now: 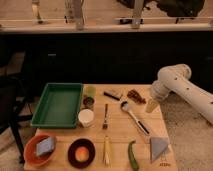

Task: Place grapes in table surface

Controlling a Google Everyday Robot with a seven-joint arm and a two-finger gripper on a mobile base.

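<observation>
— While you have the feed up, what do the grapes look like?
— From my seat, the grapes [134, 95] are a small, dark reddish-brown, bumpy cluster, a low clump lying on the light tan wooden plank table surface [117, 137], near its far right corner.
— And the tool?
— My gripper [151, 105], at the end of the white arm [172, 82], hangs low just right of the grapes, by the table's right edge. I can't tell whether it's released or clenched, but it isn't touching the cluster.
— Anything around them?
— A long silver metal spoon [134, 116] lies just in front, a small dark bar [113, 94] sits to their left, and the green rectangular tray [62, 85] is well apart on the left.
</observation>
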